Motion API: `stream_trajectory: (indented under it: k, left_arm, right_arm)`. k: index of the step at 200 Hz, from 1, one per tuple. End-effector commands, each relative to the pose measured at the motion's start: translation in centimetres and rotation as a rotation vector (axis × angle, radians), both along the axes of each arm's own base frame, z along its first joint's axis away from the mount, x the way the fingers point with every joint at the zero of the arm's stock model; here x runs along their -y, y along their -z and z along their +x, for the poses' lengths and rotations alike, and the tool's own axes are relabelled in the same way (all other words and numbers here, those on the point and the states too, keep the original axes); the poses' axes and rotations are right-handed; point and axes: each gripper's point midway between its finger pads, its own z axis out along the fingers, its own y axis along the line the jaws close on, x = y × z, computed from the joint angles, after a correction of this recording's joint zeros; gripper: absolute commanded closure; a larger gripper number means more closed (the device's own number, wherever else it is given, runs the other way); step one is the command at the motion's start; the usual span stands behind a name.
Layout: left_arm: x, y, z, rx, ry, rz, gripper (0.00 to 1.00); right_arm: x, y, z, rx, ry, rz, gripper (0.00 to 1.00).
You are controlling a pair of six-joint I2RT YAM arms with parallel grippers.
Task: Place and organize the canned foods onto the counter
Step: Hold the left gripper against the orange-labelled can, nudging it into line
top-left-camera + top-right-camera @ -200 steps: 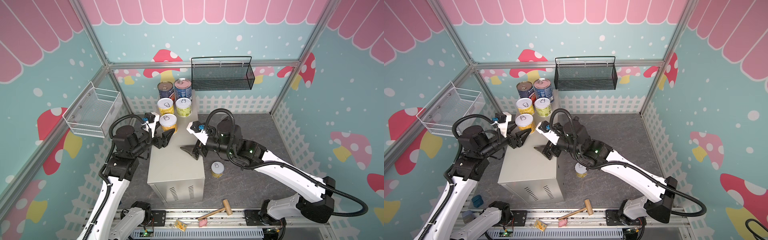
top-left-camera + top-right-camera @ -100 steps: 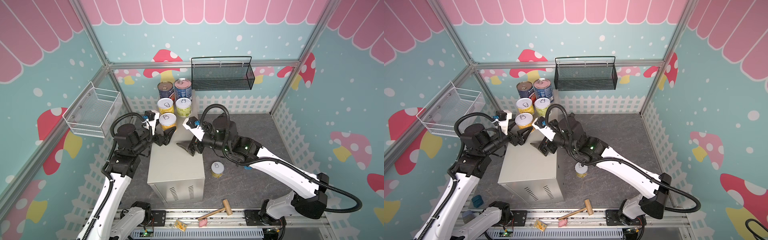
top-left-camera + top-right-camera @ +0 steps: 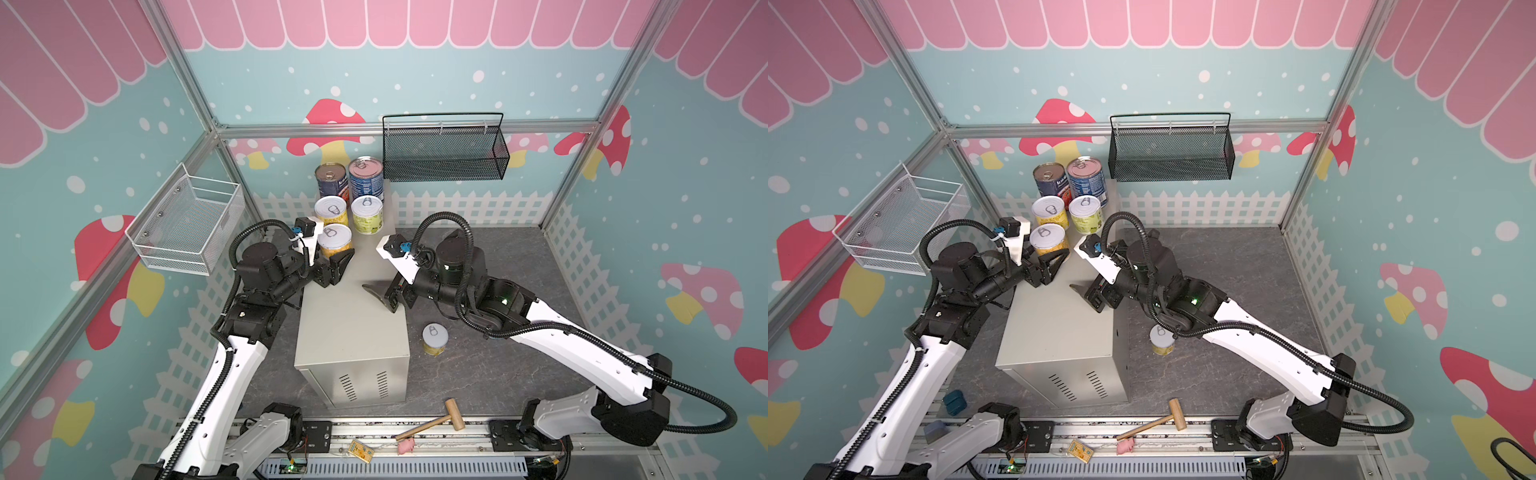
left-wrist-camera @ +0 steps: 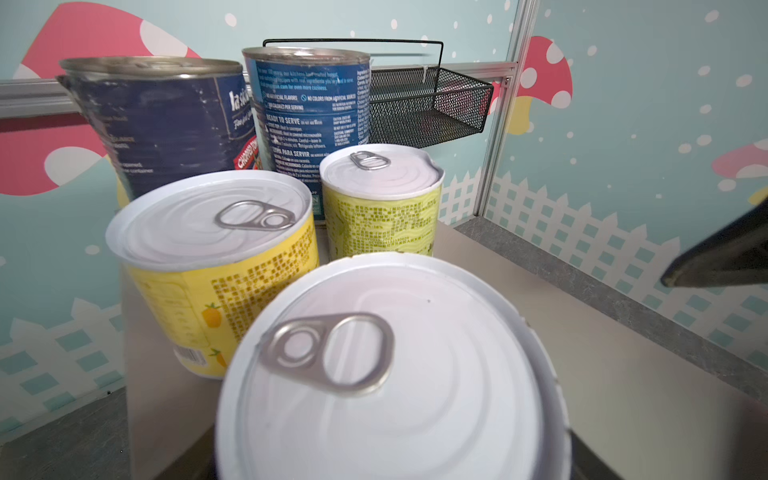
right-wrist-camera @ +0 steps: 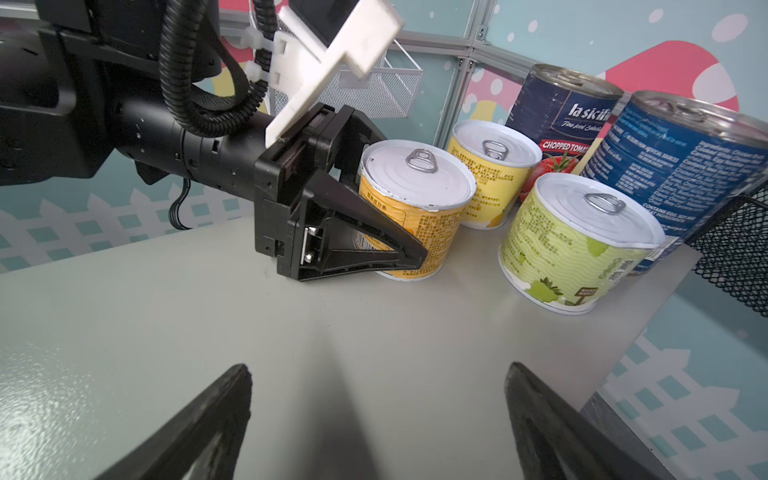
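Six cans show in both top views: two tall dark-blue ones and four short ones with silver pull-tab lids. Five stand upright on the tabletop [image 3: 349, 328], the flat top of one beige-grey metal box, all crowded toward its 12 o'clock end. The two tall cans sit tight together at the very end, the tomato can [image 3: 331, 185] at 9 o'clock of the blue-label can [image 3: 366, 185]. Just 6 o'clock of them comes a pair of short cans, the yellow can [image 3: 331, 212] and the green-yellow can [image 3: 367, 214], close but apart. The fifth, the orange-yellow can [image 3: 336, 241], stands at 6 o'clock of the yellow can. The sixth, the loose can [image 3: 434, 340], is upright on the grey floor [image 3: 478, 374], near the box's 3 o'clock side.

The left gripper [image 3: 336, 257] reaches in from 8 o'clock with its jaws open round the orange-yellow can. In the right wrist view the near finger lies along the lower label and the far one is mostly hidden behind the can. The can's base rests on the tabletop. The right gripper [image 5: 378, 370] hangs over the tabletop's 3 o'clock edge, jaws spread wide with nothing between them.

Two baskets hang on the walls: the black mesh basket [image 3: 444, 160] at 1 o'clock of the box and the white wire basket [image 3: 187, 232] at 9 o'clock. One wooden mallet [image 3: 436, 420] lies on the front rail at 6 o'clock.
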Motion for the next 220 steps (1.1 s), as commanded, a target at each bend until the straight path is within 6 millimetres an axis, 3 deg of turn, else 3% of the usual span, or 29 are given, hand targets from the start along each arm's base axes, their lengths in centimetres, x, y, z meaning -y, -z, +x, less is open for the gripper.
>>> stream_trajectory:
  k: [1, 91, 220]
  left_arm:
    - [-0.3, -1.4, -0.3, 0.048, -0.021, 0.013, 0.26]
    - [-0.4, -0.5, -0.6, 0.056, -0.077, 0.089, 0.31]
    - [-1.4, -0.2, -0.8, -0.019, -0.066, 0.018, 0.31]
  right_arm:
    - [0.1, -0.4, 0.0, 0.012, 0.004, 0.003, 0.04]
    - [-2.0, -0.5, 1.1, 0.004, -0.015, -0.003, 0.04]
    - [-0.8, -0.4, 1.3, 0.018, 0.004, -0.013, 0.04]
